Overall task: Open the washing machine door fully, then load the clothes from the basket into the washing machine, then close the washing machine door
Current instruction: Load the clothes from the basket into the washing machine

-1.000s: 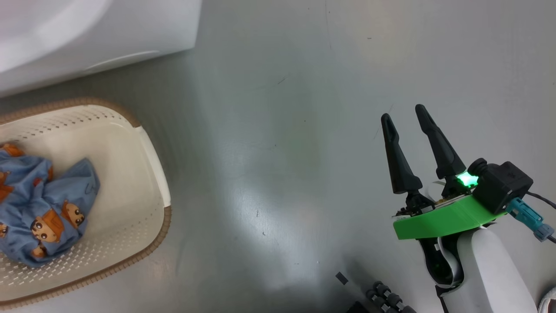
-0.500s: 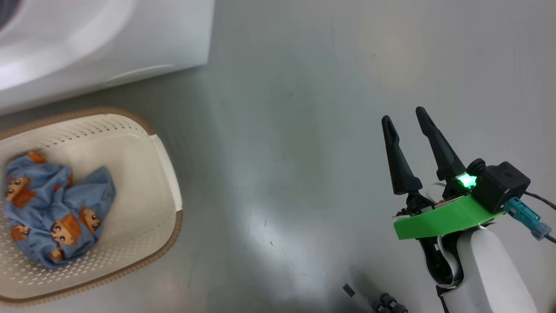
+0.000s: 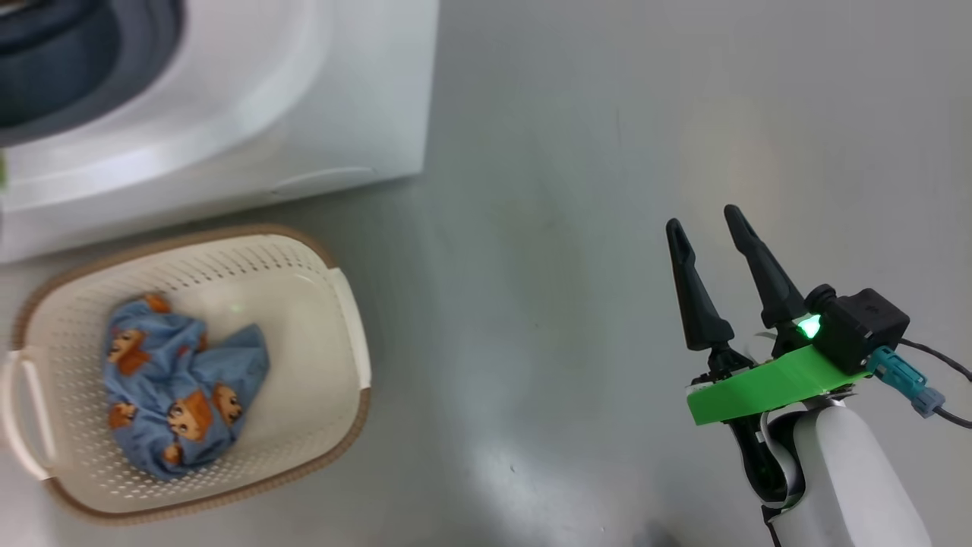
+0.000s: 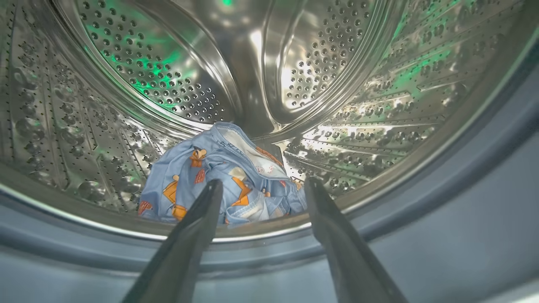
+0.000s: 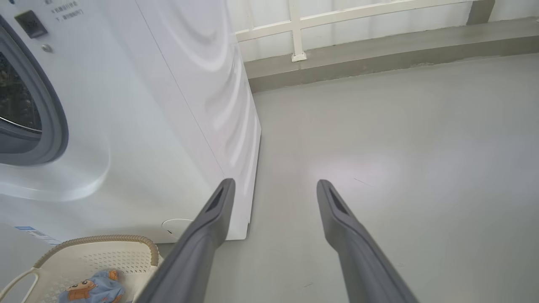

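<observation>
Tools: left tool (image 4: 263, 182) wide, empty, clothes (image 4: 219, 164) in drum (image 4: 337, 63) beyond; right tool (image 3: 702, 216) wide, empty, above floor (image 3: 531, 304)

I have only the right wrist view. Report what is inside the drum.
Observer: One blue bear-print cloth lies crumpled at the bottom of the drum, near its front lip.
Operator: Give me the left gripper.
Observer: The left gripper points into the drum mouth, jaws wide apart, the cloth beyond them.
Operator: Describe the whole basket.
Observer: The basket holds one bundle of the same fabric, left of its middle in the head view.
</observation>
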`<state>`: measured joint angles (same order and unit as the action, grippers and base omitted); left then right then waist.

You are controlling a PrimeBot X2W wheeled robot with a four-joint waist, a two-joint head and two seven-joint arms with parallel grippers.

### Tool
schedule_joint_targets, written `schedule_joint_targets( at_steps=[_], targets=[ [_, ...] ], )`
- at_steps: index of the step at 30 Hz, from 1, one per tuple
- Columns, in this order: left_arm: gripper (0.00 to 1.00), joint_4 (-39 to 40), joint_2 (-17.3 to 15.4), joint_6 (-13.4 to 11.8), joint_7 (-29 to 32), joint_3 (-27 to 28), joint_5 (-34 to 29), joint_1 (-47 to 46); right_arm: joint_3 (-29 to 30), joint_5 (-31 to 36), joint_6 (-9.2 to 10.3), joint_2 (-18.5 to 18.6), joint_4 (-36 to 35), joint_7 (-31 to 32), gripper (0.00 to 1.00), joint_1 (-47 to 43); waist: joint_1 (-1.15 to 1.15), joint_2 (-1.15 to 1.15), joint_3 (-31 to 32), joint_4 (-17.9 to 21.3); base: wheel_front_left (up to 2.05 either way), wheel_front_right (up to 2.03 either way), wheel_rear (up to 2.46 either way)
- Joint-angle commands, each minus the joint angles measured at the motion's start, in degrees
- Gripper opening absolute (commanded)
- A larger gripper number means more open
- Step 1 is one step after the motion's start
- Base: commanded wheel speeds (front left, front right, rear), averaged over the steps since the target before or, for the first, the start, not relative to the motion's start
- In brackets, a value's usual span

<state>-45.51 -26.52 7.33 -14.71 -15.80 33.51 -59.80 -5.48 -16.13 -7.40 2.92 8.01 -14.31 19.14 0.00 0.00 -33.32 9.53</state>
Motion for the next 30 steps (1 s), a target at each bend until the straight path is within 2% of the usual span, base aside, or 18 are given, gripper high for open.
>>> schedule_joint_targets(
  at_steps=[1, 13, 17, 23, 30],
  targets=[
    [1.0, 1.7, -2.6, 0.2, -0.3, 1.3, -0.6, 1.8, -1.3, 0.9, -0.09, 0.0, -0.7, -0.7, 1.0, -0.1, 0.0, 0.0, 4.0, -3.0, 0.0, 0.0, 0.0],
    [1.0, 9.5, 2.0, 0.2, -0.3, 3.1, -2.5, 18.2, -1.1, 0.9, -0.09, 0.0, 3.4, -0.7, 1.0, -1.6, 0.0, 0.0, 14.4, -8.2, 0.0, 0.0, 0.0],
    [1.0, 12.9, 2.6, 0.2, -0.3, 3.9, -2.9, 24.4, -1.1, 0.9, -0.09, 0.0, 4.5, -0.7, 1.0, -2.5, 0.0, 0.0, 17.9, -9.4, 0.0, 0.0, 0.0],
    [1.0, 18.9, 3.5, 0.1, -0.3, 7.0, -4.3, 33.9, -0.6, 0.9, -0.09, 0.0, 5.7, -0.6, 1.0, -4.3, 0.0, 0.0, 22.8, -11.2, 0.0, 0.0, 0.0],
    [1.0, 26.0, 6.7, -1.2, -0.3, 10.4, -6.8, 44.5, -0.2, 0.3, -0.09, 0.0, 6.3, -0.2, 1.0, -6.9, 0.0, 0.0, 27.8, -12.6, 0.0, 0.0, 0.0]
  ],
)
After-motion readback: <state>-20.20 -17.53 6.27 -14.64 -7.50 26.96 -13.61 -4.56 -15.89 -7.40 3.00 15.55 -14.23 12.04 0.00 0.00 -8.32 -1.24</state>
